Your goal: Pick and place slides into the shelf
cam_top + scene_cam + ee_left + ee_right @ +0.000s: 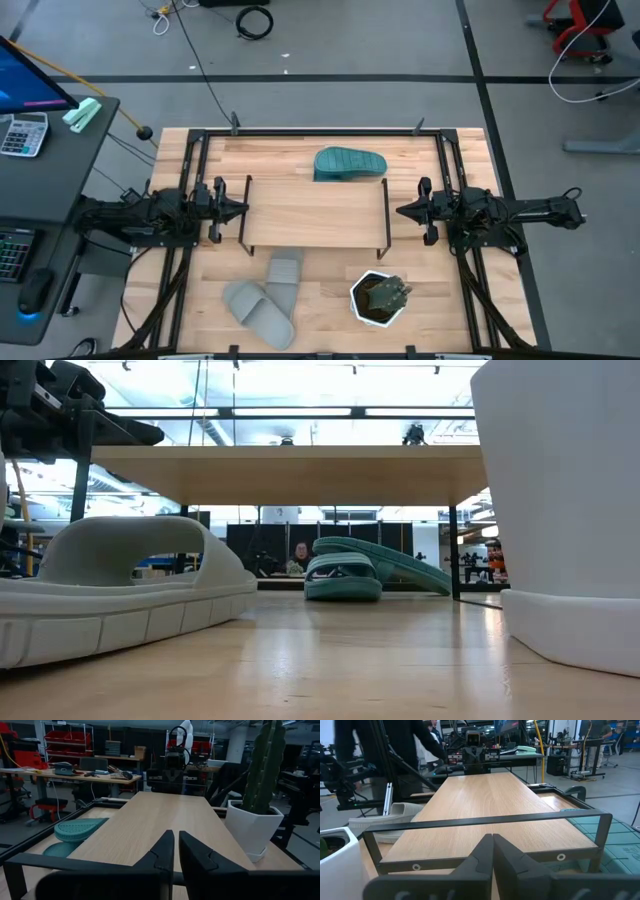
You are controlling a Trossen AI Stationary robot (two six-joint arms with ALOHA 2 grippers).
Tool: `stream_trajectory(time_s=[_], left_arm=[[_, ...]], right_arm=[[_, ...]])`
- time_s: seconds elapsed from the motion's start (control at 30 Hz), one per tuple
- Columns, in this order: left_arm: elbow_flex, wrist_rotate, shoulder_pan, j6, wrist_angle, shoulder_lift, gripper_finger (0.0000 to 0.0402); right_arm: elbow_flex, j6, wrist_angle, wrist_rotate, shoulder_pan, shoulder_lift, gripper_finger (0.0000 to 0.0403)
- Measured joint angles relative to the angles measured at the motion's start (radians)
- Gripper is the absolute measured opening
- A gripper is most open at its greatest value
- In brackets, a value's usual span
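— Where are the arms right now?

— I see the left gripper (243,210) at the left short end of the shelf (315,213) and the right gripper (401,211) at the opposite end, both level with the board and pointing at each other across it. On each one the fingers are pressed together with nothing between them.

— And the slides?

— None on the shelf; its board is bare. The two teal slides (350,163) lie stacked just behind the shelf on the table (470,320). The two grey slides (266,299) lie in front of it, overlapping, beside the white plant pot (380,298) with its cactus
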Motion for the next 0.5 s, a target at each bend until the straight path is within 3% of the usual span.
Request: stream_trajectory(time_s=[0.5], left_arm=[[0.000, 0.000, 0.000, 0.000, 0.000, 0.000, 0.0036]], right_arm=[[0.000, 0.000, 0.000, 0.000, 0.000, 0.000, 0.0014]])
